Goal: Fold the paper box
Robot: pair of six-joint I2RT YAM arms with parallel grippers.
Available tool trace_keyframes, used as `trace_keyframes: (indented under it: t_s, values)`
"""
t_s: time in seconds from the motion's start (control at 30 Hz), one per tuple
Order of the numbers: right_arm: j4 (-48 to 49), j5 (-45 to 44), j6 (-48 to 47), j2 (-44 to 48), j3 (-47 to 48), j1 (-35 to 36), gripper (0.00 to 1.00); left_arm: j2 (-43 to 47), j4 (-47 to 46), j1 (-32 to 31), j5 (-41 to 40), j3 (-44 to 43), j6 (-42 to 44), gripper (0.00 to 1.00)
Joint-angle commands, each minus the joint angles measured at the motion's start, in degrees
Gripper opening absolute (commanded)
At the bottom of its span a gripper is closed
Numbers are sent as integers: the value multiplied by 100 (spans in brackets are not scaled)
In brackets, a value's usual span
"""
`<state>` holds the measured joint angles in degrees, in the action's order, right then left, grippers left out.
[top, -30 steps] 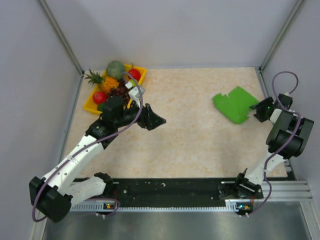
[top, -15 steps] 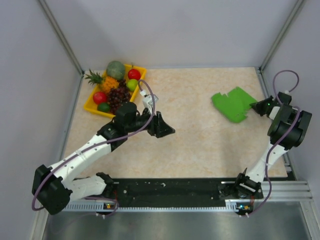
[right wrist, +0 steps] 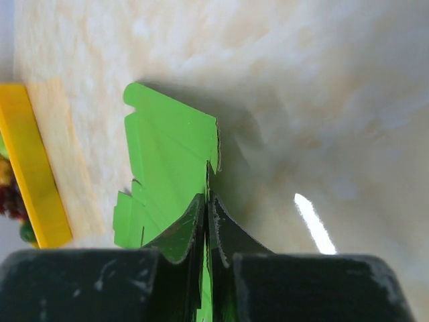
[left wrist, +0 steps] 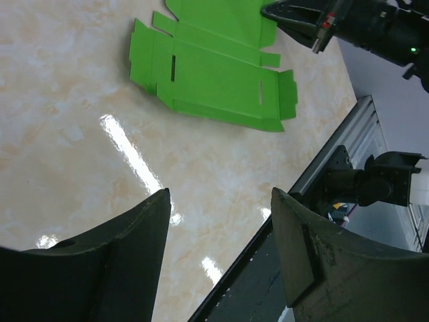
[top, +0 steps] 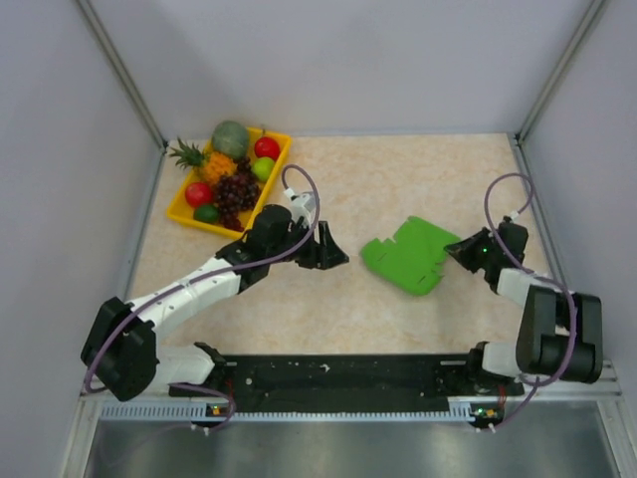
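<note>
The paper box (top: 408, 256) is a flat bright green cut-out with notched flaps, lying right of the table's middle. My right gripper (top: 460, 250) is shut on its right edge; in the right wrist view the jaws are pressed together on the thin green sheet (right wrist: 167, 168), gripper (right wrist: 207, 199). My left gripper (top: 333, 250) hangs open just left of the box, apart from it, with nothing between its fingers. The left wrist view shows the paper box (left wrist: 214, 70) beyond my left gripper (left wrist: 221, 194), with the right gripper at its far edge.
A yellow tray (top: 181, 207) of toy fruit stands at the back left. The black base rail (top: 348, 378) runs along the table's near edge. Grey walls close in the left, back and right sides.
My right gripper closed on the box's right edge and dragged it left and nearer, toward the table's middle. The left arm reached rightward toward the centre.
</note>
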<state>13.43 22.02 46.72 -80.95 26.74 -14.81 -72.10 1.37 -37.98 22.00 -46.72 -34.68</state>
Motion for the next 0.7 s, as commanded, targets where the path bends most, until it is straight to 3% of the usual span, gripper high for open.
trace_keyframes:
  t_s: [0.0,0.07,0.17,0.27,0.37,0.47,0.67]
  values:
    - [-157,-661,-366,1157,-335,811,0,-208,-154,27,-117,49,-109,66]
    - [-121,-1014,-269,1501,-643,1277,0,-374,-180,36,-30,136,-197,65]
    - [-192,-1122,-426,1916,-618,1393,0,-577,-619,36,138,312,-382,63]
    - [-551,-788,-1320,1592,-100,1446,0,-788,-647,36,156,225,-382,62]
    - [-351,-104,-1464,1110,112,1446,0,-1078,-481,45,156,-3,-242,62]
    - [193,268,-791,993,-72,1446,0,-1237,-653,45,313,22,-451,60]
    - [1028,-575,1046,1625,-1108,1446,0,-1237,-1243,45,191,611,-1241,54]
